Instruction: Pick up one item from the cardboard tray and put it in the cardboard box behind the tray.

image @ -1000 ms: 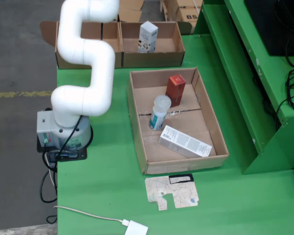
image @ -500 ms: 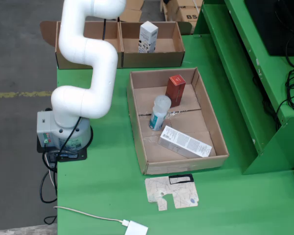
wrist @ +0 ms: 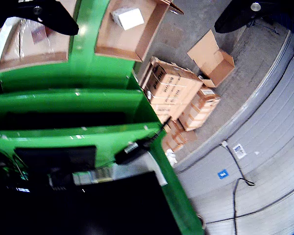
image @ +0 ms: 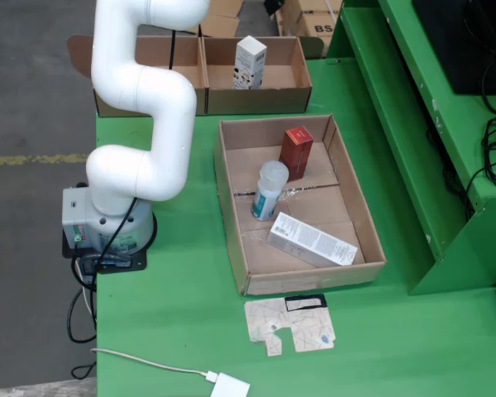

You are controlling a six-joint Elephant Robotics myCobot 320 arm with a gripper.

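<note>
From the fixed view, the white jointed robot arm (image: 140,107) rises from its grey base at nine o'clock of the green bench (image: 182,314) and runs out of the top edge, so the tool itself is out of sight here. The shallow cardboard tray (image: 231,207) holds three things: a red upright carton (image: 296,151) toward twelve o'clock, a clear capped bottle with a blue label (image: 269,190) near the centre, and a white flat-lying box (image: 312,240) toward five o'clock. Beyond the tray, at twelve o'clock, the open cardboard box (image: 256,98) already holds a white upright carton (image: 250,62).

The arm seems poised high; I judge the sound approach is to swing over the tray, descend straight onto one item, and keep clear of its neighbours, which stand close together.

From the riding view, two dark tool fingers (wrist: 44,13) frame the top corners, spread wide apart with nothing between them. The cardboard box shows between them, at twelve o'clock.
</note>
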